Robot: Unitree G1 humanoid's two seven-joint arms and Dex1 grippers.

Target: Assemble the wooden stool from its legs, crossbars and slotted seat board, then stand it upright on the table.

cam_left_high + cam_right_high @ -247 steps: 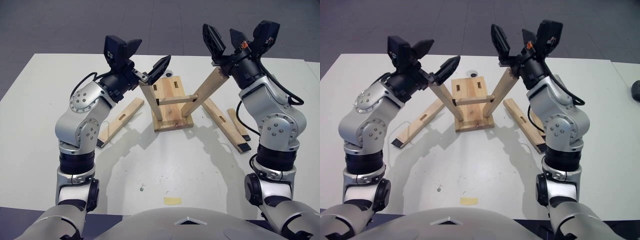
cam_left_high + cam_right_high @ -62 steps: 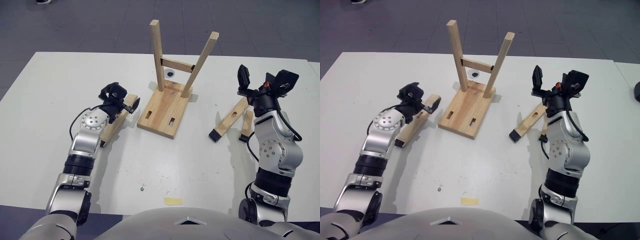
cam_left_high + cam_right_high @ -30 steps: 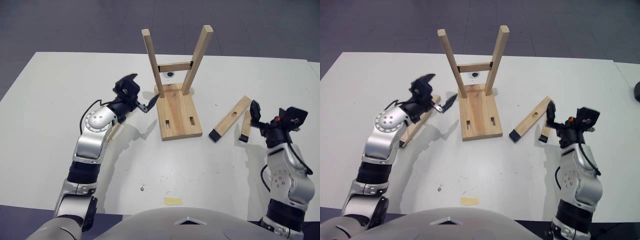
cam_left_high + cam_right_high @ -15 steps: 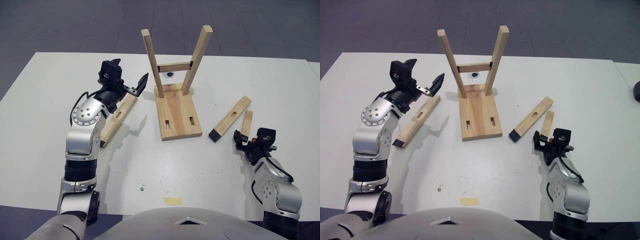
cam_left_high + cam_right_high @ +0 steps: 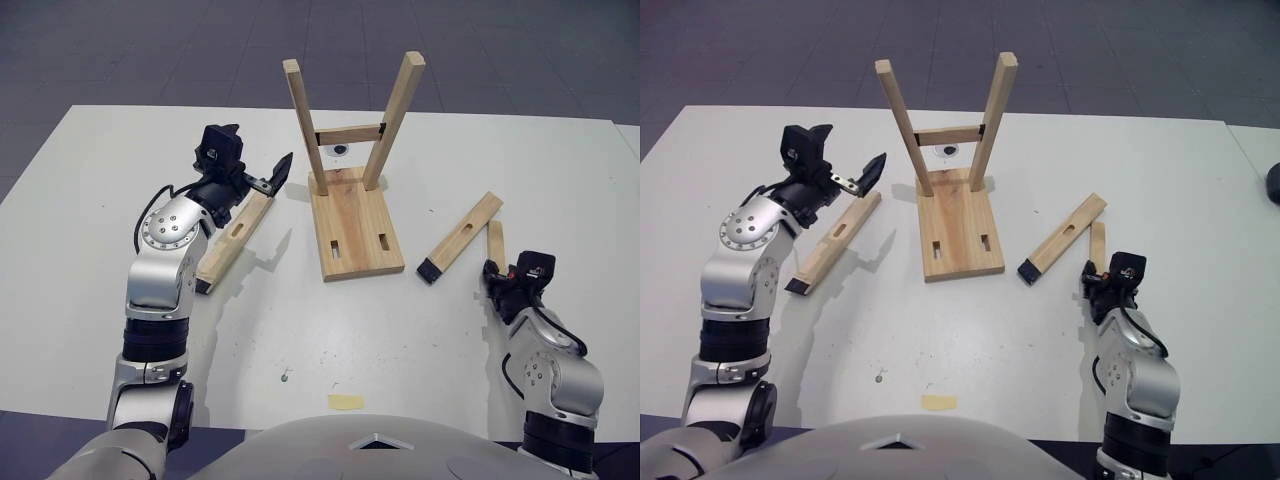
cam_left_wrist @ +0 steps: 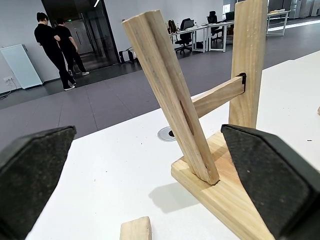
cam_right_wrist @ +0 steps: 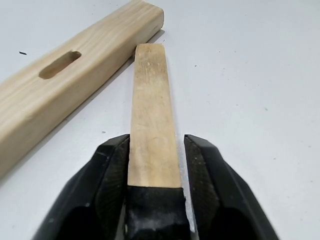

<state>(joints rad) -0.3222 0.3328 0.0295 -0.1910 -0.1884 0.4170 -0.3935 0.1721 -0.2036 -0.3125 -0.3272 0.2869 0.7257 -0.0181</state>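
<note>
Right gripper (image 7: 157, 142) clenched on the near end of a loose crossbar (image 7: 150, 95) lying flat on the desk (image 5: 90, 190); a slotted leg (image 5: 460, 235) lies just beside it; left gripper (image 5: 252, 160) spread wide above a second loose leg (image 5: 230, 240); beyond its fingers, the seat board (image 5: 355, 235) carries two upright legs (image 5: 303, 125) joined by a fitted crossbar (image 5: 350, 133).

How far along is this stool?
Done: two legs and a crossbar stand in the seat board. In hand: the right gripper straddles the second crossbar on the table. Still to do: fit the loose left leg and loose right leg, then stand it upright.
</note>
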